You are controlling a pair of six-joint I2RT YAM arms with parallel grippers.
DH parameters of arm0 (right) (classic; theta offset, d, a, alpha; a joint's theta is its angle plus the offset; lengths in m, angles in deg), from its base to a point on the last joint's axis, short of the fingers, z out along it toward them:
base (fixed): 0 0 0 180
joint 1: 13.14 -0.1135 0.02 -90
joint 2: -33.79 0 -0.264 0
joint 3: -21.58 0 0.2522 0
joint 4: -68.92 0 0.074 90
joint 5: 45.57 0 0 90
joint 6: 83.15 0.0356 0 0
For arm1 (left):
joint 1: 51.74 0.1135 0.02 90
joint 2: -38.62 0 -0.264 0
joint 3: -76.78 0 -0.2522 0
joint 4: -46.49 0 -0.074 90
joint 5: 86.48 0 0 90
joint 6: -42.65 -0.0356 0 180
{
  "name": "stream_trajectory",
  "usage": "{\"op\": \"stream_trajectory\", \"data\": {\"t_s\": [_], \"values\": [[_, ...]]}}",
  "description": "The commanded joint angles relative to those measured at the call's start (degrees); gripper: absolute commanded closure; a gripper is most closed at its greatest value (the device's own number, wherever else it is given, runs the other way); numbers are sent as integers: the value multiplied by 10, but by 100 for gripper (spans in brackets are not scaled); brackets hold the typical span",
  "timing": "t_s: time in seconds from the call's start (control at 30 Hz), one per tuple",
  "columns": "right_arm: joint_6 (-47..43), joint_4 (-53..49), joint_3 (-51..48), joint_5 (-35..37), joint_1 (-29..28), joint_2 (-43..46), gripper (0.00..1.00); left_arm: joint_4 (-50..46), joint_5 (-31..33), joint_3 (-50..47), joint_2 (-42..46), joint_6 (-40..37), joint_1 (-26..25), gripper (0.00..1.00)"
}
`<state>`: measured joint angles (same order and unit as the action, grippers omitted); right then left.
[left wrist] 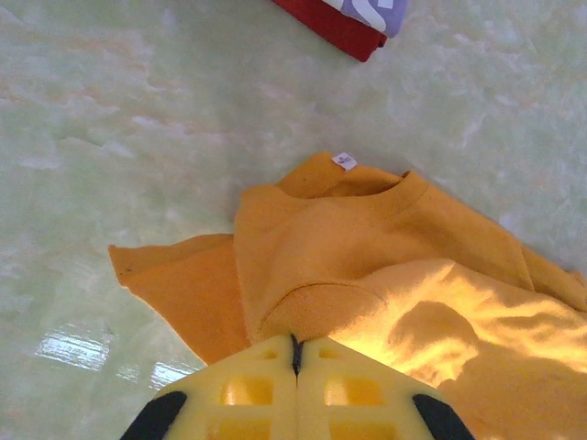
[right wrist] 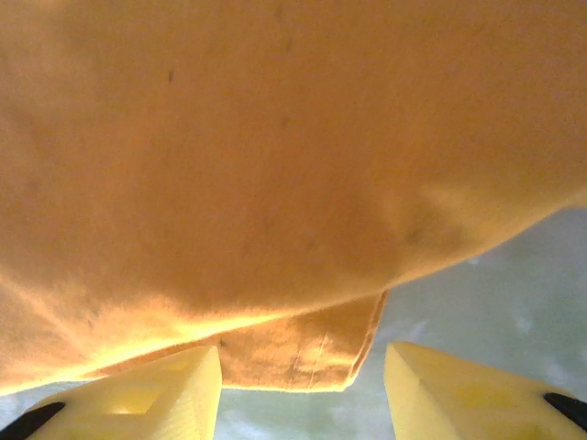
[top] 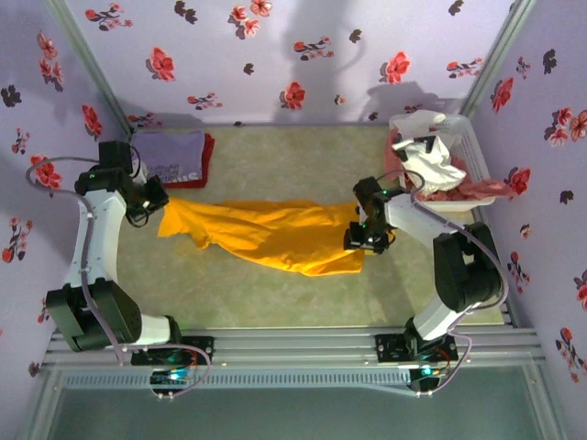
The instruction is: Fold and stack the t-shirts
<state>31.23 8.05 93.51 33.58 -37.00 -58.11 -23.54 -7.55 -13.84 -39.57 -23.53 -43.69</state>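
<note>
A mustard-orange t-shirt (top: 266, 234) lies crumpled and stretched across the middle of the table. My left gripper (top: 154, 202) is at its left end, beside the collar with its white tag (left wrist: 345, 161). In the left wrist view this gripper (left wrist: 295, 339) is shut on a raised fold of the orange shirt (left wrist: 367, 238). My right gripper (top: 365, 240) hovers at the shirt's right end. In the right wrist view it (right wrist: 303, 367) stands open, with an orange hem flap (right wrist: 303, 353) lying ahead between the fingers, untouched. A folded lavender t-shirt (top: 170, 151) rests on a red one (top: 207, 163) at the back left.
A white basket (top: 483, 158) at the back right holds a white t-shirt (top: 431, 156) and a pink one (top: 463, 191). Flowered walls close in the table on three sides. Bare pale green tabletop (top: 275, 302) runs along the front.
</note>
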Motion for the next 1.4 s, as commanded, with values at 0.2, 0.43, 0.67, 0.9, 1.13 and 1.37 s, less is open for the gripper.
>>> {"op": "stream_trajectory", "data": {"t_s": [0.2,0.43,0.67,0.9,1.13,1.37], "values": [[76,77,-92,28,-29,20,55,-4,-14,-11,12,0,5,100],[45,62,-43,49,-31,-9,91,4,-26,-25,20,5,4,100],[46,-74,-11,113,-43,179,100,-65,-29,76,59,8,3,100],[30,-108,105,195,-74,346,100,31,-91,171,139,64,3,100],[-31,-168,334,242,-86,310,100,-16,-90,337,101,84,3,100],[-49,-187,425,263,-87,294,100,-55,-82,406,69,81,3,100]]}}
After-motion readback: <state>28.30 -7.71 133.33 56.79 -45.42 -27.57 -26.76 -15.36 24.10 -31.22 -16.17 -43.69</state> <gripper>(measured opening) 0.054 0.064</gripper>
